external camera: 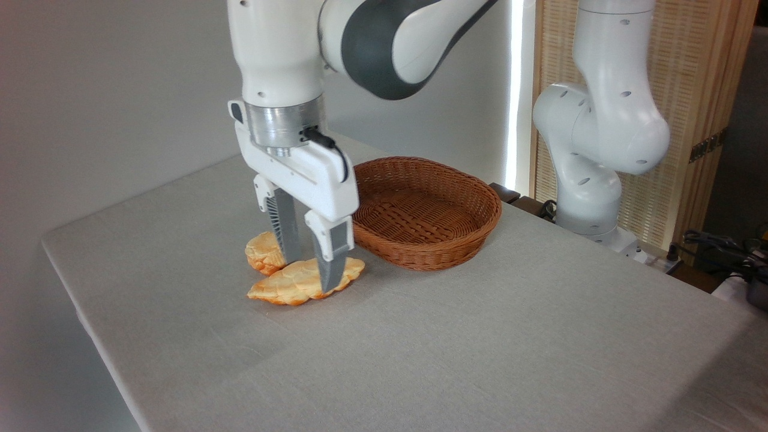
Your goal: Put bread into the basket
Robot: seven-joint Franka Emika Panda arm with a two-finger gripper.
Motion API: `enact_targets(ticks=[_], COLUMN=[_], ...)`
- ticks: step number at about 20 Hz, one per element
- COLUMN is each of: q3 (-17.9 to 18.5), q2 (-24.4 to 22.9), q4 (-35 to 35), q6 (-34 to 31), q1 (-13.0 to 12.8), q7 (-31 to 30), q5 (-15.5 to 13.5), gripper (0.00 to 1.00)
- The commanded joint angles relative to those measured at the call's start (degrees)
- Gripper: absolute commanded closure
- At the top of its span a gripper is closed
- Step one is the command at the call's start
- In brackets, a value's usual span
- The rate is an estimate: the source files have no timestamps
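Bread [303, 283] lies on the grey table [480, 336] directly under the pincer [312, 270], a long golden-orange piece with a ridged top; it looks more like a flat loaf than a round bun. One finger stands behind it and the other comes down in front of its middle, so the pincer is apart and over the piece; whether the pads already touch the crust cannot be told. A second, smaller piece of bread [263, 252] sits just behind and to the left of the pincer, close to the far finger and perhaps touching the long piece. The basket [432, 240] stands empty just to the right of the pincer and a little behind it, its near rim close to the wrist housing. To grip well, I judge the fingers should close gently across the narrow width at the middle, low enough to hold yet not crushing the soft crust, and the far finger should stay clear of the smaller piece. Then lift straight up before crossing to the right, high enough to clear the braided rim.
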Motion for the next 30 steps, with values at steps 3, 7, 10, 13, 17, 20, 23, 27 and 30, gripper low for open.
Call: enact_targets(ticks=[3,7,10,13,17,20,23,27,30], q3=[-0.24,-0.33,-1.21,-4.02,-6.75,-6.92,-6.84,-6.93,-6.93], q2=[2.21,4.40,6.42,7.92,9.07,9.24,9.77,10.74,10.83], q4=[0.73,0.82,0.82,0.91,0.91,0.91,0.82,0.73,0.73], q6=[3.22,6.81,8.40,9.63,11.13,11.13,10.95,10.69,10.77], q1=[-5.52,-10.00,-12.99,-13.09,-13.18,-13.27,-13.97,-13.97,-14.06], q7=[-1.87,-9.67,-14.17,-16.19,-18.40,-18.31,-17.60,-17.52,-17.60], q5=[-3.93,-3.93,-3.85,-3.93,-3.50,-3.14,-1.05,3.09,3.63], gripper=[0.00,0.00,0.00,0.00,0.00,0.00,0.00,0.00,0.00])
